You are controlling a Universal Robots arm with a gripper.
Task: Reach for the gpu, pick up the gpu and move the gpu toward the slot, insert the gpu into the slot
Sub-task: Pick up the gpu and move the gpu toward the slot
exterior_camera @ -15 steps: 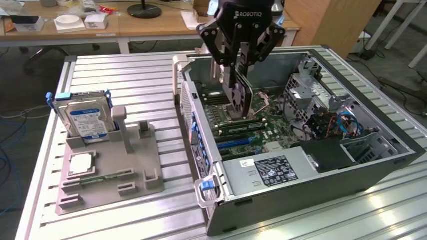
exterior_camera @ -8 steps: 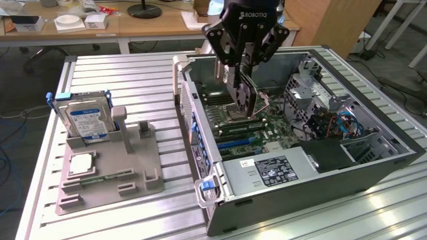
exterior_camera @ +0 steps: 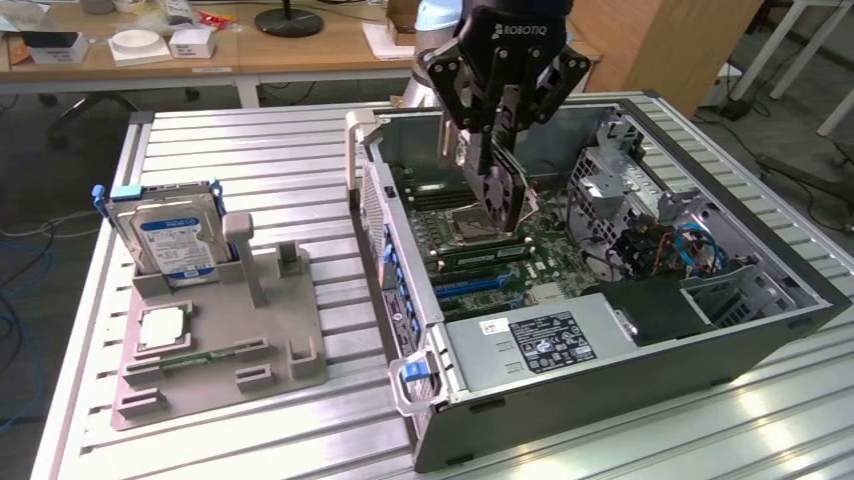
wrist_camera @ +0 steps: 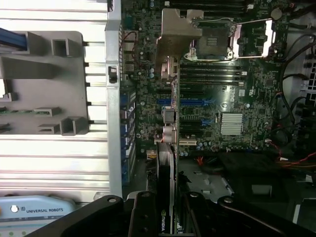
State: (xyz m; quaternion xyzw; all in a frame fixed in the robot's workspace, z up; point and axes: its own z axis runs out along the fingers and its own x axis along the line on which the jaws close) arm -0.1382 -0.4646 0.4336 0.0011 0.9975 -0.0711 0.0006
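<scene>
In the open computer case (exterior_camera: 641, 375), the power supply (exterior_camera: 534, 342) is sitting nearest, and cables (exterior_camera: 667, 245) are crowding the exterior view's right. Over the motherboard (exterior_camera: 461, 275) the claw (exterior_camera: 497, 160) is clenching the gpu (exterior_camera: 505, 205) on edge, near the blue slots (wrist_camera: 185, 102). Left of the case, on the table (exterior_camera: 240, 140), a grey holder (exterior_camera: 220, 345) is carrying an upright hard drive (exterior_camera: 167, 235) and a chip (exterior_camera: 160, 328).

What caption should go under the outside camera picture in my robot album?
Robot gripper holds a graphics card upright above the motherboard in an open computer case.
</scene>
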